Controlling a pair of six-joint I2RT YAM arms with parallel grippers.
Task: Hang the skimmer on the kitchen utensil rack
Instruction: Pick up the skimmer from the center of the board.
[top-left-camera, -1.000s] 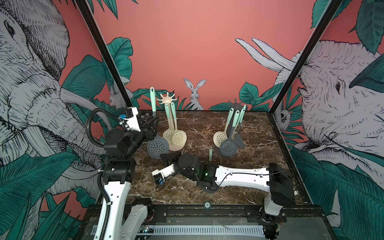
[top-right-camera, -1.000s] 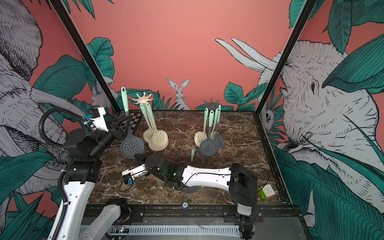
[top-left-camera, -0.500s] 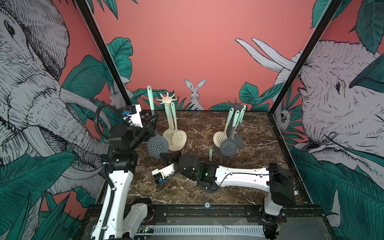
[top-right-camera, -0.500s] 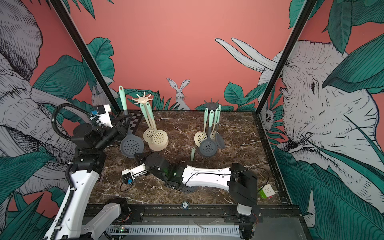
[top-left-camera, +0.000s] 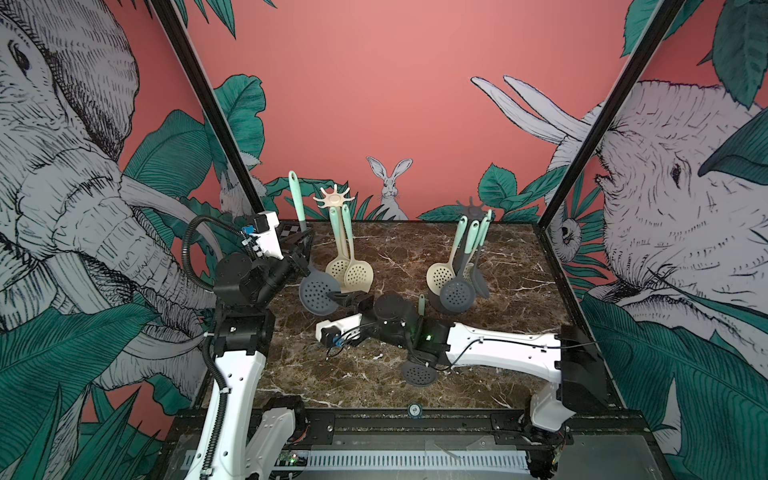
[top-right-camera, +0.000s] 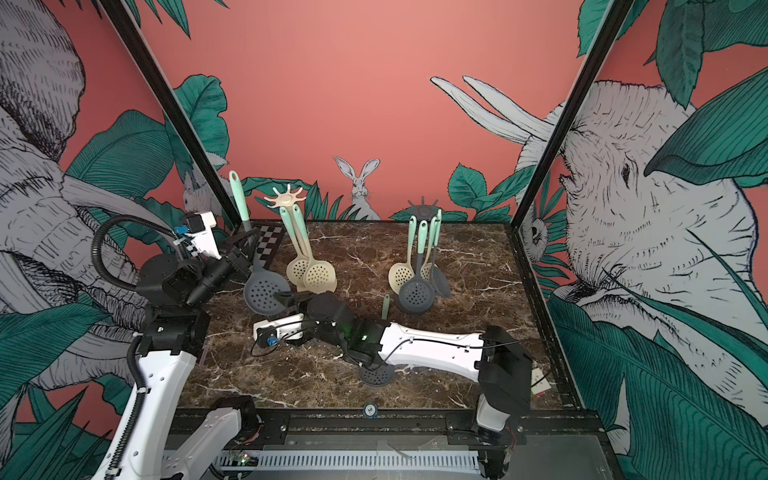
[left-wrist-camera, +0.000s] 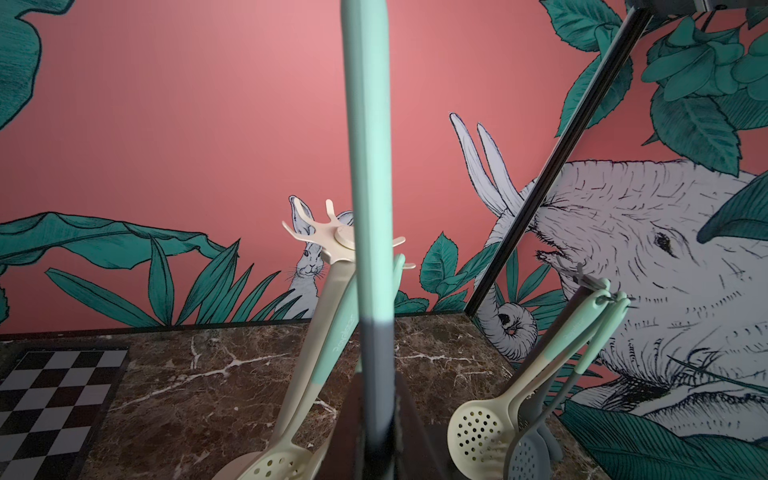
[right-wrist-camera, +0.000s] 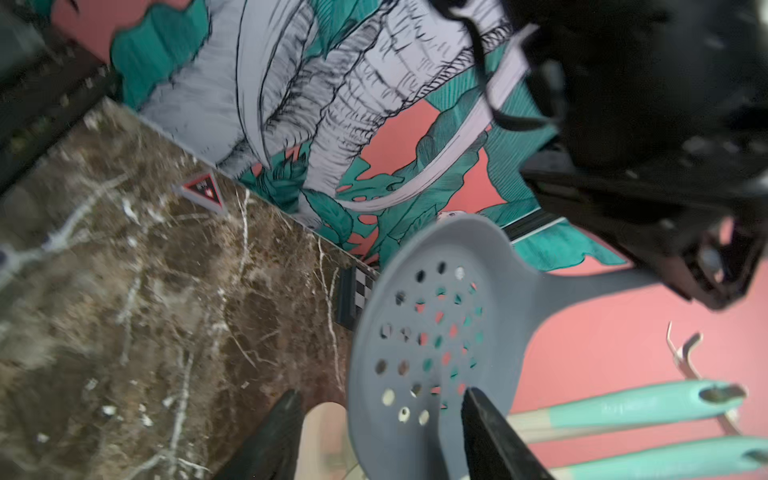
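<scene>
Above the left hand (top-left-camera: 300, 253), the grey skimmer (top-left-camera: 318, 293) stands nearly upright, mint handle uppermost, its neck pinched tight in that hand. Its perforated bowl hangs below, beside the right hand (top-left-camera: 338, 297), whose fingers (right-wrist-camera: 494, 436) are spread and seem clear of it. The beige utensil rack (top-left-camera: 333, 199) sits just beyond, on the marble table (top-left-camera: 395, 249).
</scene>
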